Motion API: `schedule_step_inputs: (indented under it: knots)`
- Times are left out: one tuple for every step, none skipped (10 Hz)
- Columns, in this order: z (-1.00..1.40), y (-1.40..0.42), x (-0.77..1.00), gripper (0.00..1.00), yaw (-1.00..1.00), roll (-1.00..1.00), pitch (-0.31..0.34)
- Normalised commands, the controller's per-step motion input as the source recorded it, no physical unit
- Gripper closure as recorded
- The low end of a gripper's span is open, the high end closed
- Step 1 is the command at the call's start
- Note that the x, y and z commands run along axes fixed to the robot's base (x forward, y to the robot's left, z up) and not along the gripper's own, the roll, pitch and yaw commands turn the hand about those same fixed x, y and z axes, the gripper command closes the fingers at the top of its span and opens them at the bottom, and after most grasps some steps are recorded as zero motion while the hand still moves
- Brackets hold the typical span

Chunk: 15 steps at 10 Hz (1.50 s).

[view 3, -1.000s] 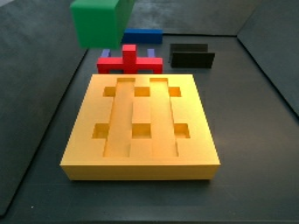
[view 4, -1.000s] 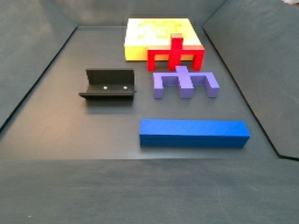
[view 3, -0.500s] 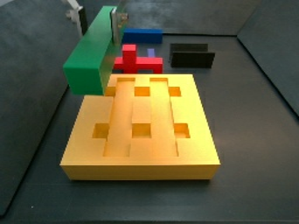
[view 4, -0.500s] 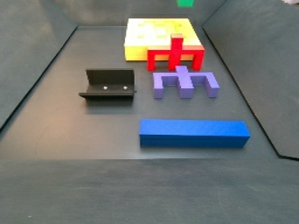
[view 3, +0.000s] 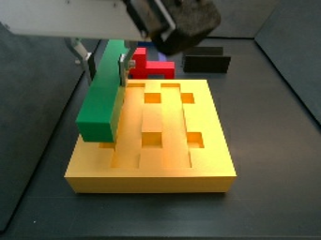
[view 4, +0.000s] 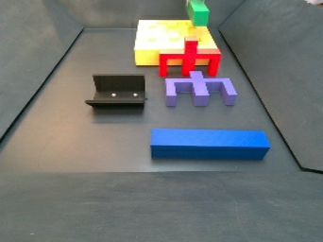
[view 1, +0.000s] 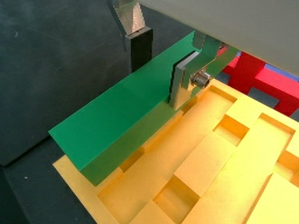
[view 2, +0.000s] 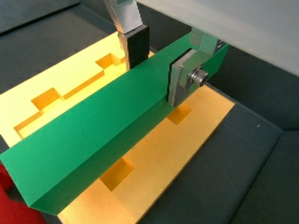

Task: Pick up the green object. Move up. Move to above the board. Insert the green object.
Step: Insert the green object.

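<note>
Gripping the green object [view 1: 122, 118] across its width, the gripper [view 1: 162, 58] has its silver fingers [view 1: 184, 77] clamped on the bar's two long sides in both wrist views, the bar [view 2: 100, 140] lying lengthwise over the board [view 2: 65, 74]; in a side view the green object [view 3: 103, 89] hangs level above the board's [view 3: 150, 159] outer groove, whether touching it cannot be told. Listed on the dark floor in a side view: red cross block [view 4: 192, 58] against the board [view 4: 158, 40], purple block [view 4: 199, 90] just beside it, fixture [view 4: 116, 92] apart, blue bar [view 4: 210, 144] nearest the camera
</note>
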Motion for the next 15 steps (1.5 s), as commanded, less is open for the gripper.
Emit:
schedule_step_inputs:
  knots:
    - [-0.61, -0.07, 0.12, 1.0, 0.01, 0.22, 0.0]
    - [-0.51, -0.05, 0.31, 1.0, 0.02, 0.0, 0.0]
    - [-0.46, 0.0, 0.24, 1.0, 0.0, -0.08, 0.0]
    - [-0.41, 0.0, 0.08, 1.0, 0.0, -0.13, 0.0]
    - [-0.38, 0.0, 0.01, 1.0, 0.0, -0.12, 0.0]
    - [-0.32, 0.0, 0.0, 1.0, 0.0, -0.09, 0.0]
    - [-0.26, -0.02, 0.03, 1.0, 0.0, -0.06, 0.0]
    - [-0.28, 0.0, 0.02, 1.0, 0.0, -0.03, 0.0]
    - [-0.31, 0.0, 0.18, 1.0, 0.0, -0.01, 0.0]
    - [-0.34, 0.0, 0.23, 1.0, 0.0, 0.0, 0.0]
    - [-0.4, 0.0, 0.1, 1.0, 0.0, 0.01, 0.0]
    - [-0.4, 0.0, 0.17, 1.0, 0.0, 0.03, 0.0]
    - [-0.37, -0.04, 0.12, 1.0, 0.0, 0.0, 0.0]
    - [-0.42, 0.0, 0.07, 1.0, -0.06, 0.0, 0.0]
    - [-0.45, 0.0, 0.08, 1.0, -0.12, 0.0, 0.0]
